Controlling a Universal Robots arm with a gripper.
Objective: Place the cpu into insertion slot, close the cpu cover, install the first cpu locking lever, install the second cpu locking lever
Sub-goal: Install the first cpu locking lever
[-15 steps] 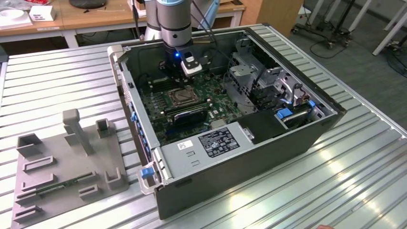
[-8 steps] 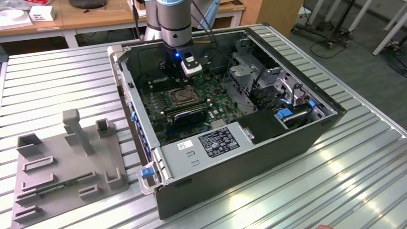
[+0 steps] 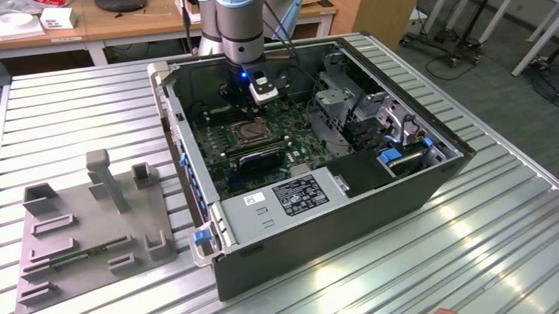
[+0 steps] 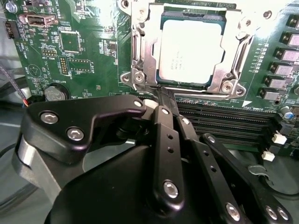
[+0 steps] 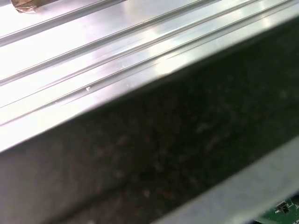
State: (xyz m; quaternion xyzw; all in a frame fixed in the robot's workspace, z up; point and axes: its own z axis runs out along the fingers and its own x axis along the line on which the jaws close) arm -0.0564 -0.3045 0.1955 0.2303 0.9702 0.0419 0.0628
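Observation:
The cpu (image 4: pixel 190 51), a silvery square chip, lies in the insertion slot (image 3: pixel 248 133) on the green motherboard (image 4: pixel 88 51). The cpu cover (image 4: pixel 142 56), a silvery frame plate, lies flat around the chip. A thin metal locking lever (image 4: pixel 205 88) runs along the socket edge closest to the gripper. My gripper (image 4: pixel 161 95) has its black fingers (image 4: pixel 164 135) pressed together, with the tips right at that socket edge. In the exterior view the gripper (image 3: pixel 240 104) reaches down into the open computer case (image 3: pixel 349 216), just behind the socket.
Long black memory slots (image 4: pixel 224 121) lie beside the socket, and a coin battery (image 4: pixel 56 93) sits near the gripper body. A drive cage (image 3: pixel 349 111) and power supply (image 3: pixel 288 196) fill the case's near side. A grey parts fixture (image 3: pixel 96 222) stands at the exterior view's left on the ribbed metal table (image 5: pixel 93 42).

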